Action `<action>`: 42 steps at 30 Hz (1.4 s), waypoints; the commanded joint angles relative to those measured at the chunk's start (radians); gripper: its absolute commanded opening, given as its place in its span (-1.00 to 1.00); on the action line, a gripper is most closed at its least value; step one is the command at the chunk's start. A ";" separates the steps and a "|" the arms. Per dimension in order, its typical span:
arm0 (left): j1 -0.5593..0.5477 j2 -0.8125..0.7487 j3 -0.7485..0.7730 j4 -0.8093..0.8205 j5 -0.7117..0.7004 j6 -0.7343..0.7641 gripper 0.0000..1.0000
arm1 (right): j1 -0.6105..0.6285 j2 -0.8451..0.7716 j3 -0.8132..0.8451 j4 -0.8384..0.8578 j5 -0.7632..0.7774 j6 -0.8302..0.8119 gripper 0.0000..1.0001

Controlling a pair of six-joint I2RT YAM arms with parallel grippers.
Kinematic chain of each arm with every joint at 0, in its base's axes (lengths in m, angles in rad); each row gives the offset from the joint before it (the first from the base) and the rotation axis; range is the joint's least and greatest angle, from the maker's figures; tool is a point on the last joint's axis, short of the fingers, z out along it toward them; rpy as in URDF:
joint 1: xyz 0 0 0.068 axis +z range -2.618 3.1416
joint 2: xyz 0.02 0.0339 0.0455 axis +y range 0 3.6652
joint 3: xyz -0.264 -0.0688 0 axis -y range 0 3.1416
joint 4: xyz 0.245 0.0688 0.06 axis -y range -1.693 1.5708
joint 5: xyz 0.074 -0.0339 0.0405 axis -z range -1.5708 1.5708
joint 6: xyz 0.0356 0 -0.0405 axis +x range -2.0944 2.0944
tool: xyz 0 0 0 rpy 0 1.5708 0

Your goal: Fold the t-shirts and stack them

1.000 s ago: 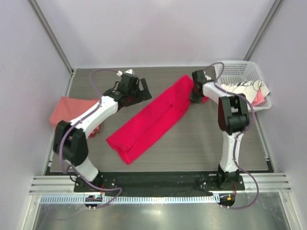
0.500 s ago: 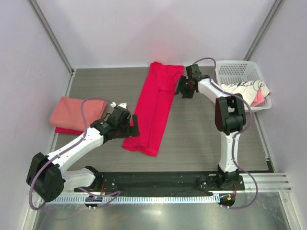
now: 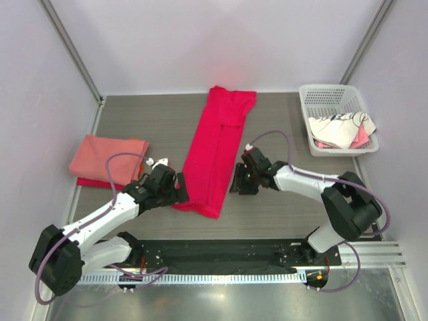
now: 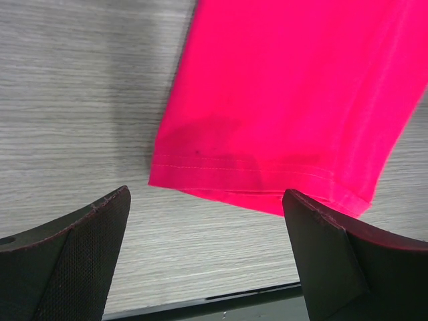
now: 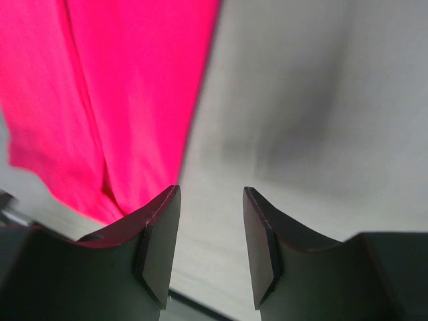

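Observation:
The bright crimson t-shirt (image 3: 217, 150) lies as a long folded strip from the far middle of the table toward the near edge. My left gripper (image 3: 179, 192) is open and empty just left of the strip's near hem; the hem (image 4: 267, 134) shows in the left wrist view beyond my wide-apart fingers (image 4: 80, 254). My right gripper (image 3: 236, 182) is open and empty just right of the strip's near end; the shirt edge (image 5: 114, 100) shows to its left. A folded salmon-pink shirt (image 3: 107, 156) lies on a red one (image 3: 87, 182) at the left.
A white lattice basket (image 3: 326, 95) stands at the far right and holds a white dark-printed shirt (image 3: 341, 126) with a bit of pink cloth (image 3: 362, 137). The black base rail (image 3: 221, 251) runs along the near edge close to both grippers.
The crimson strip swung from a diagonal to lie nearly front to back. My left arm came from the far side to the near hem. My right arm left the far end for the near end.

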 commanded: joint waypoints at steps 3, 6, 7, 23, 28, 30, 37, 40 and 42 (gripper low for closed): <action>0.006 -0.104 -0.039 0.081 -0.016 -0.029 0.92 | 0.159 -0.125 -0.141 0.156 0.086 0.252 -0.03; 0.007 -0.124 -0.051 0.075 -0.028 -0.029 0.92 | 0.234 -0.093 -0.152 0.198 0.111 0.321 -0.03; 0.007 -0.127 -0.053 0.071 -0.038 -0.029 0.92 | 0.254 -0.074 -0.148 0.207 0.115 0.334 -0.03; 0.020 -0.141 -0.078 0.076 0.011 -0.025 0.82 | 0.394 -0.129 -0.273 0.239 0.219 0.455 -0.88; 0.018 -0.150 -0.140 0.143 0.213 -0.086 0.63 | 0.394 -0.262 -0.342 0.136 0.295 0.440 -0.86; 0.006 -0.151 -0.186 0.208 0.258 -0.121 0.61 | 0.394 -0.286 -0.368 0.123 0.298 0.429 -0.81; -0.030 -0.102 -0.245 0.329 0.301 -0.199 0.48 | 0.394 -0.295 -0.399 0.110 0.270 0.417 -0.55; -0.030 -0.084 -0.246 0.355 0.300 -0.206 0.32 | 0.394 -0.306 -0.405 0.109 0.264 0.417 -0.53; -0.030 -0.075 -0.248 0.369 0.295 -0.212 0.20 | 0.392 -0.309 -0.410 0.110 0.258 0.414 -0.53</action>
